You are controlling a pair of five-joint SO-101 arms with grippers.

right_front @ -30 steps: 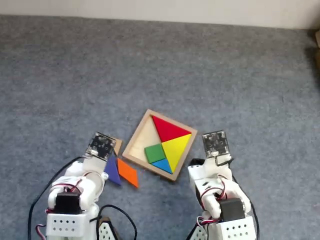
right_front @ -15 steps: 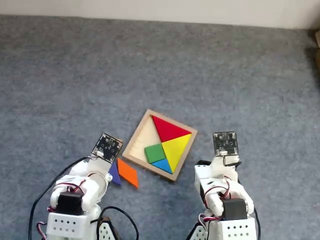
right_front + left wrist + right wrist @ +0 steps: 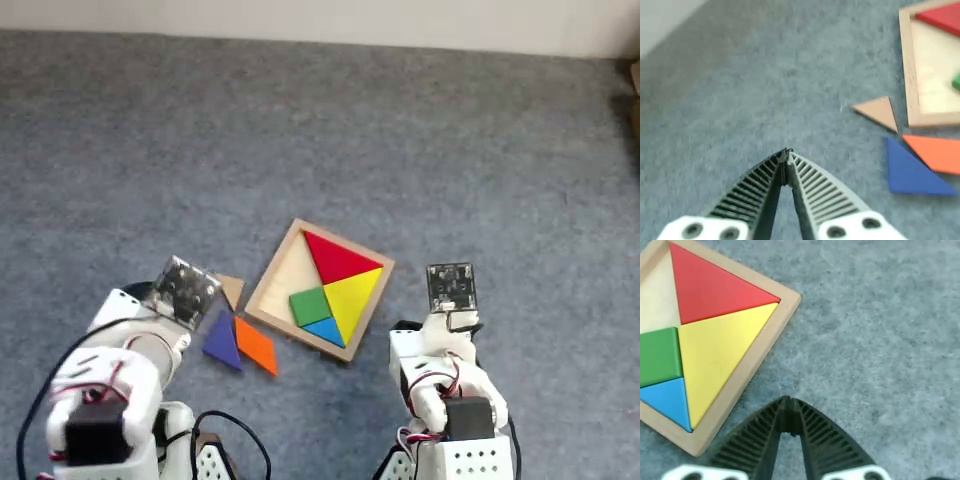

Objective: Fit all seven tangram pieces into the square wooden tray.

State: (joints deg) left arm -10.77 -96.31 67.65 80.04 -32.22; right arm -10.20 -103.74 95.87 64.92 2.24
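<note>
We see the square wooden tray (image 3: pixel 271 264) on the grey carpet (image 3: pixel 450 150), holding the red triangle (image 3: pixel 335 258), yellow triangle (image 3: pixel 355 295), green square (image 3: pixel 308 305) and light blue triangle (image 3: pixel 323 330). Just beside it, on the left arm's side, lie the tan triangle (image 3: pixel 232 290), dark blue triangle (image 3: pixel 222 340) and orange parallelogram (image 3: pixel 255 345). The left tool (image 3: pixel 786 152) and right tool (image 3: pixel 787 401) are both pressed together, pinching nothing.

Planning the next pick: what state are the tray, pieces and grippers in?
Tray: part filled, four pieces in.
Red triangle: in tray.
Yellow triangle: in tray.
Green square: in tray.
Light blue triangle: in tray.
Tan triangle: on carpet, outside.
Dark blue triangle: on carpet, outside.
Orange piece: on carpet, outside.
Left gripper: shut, empty.
Right gripper: shut, empty.
</note>
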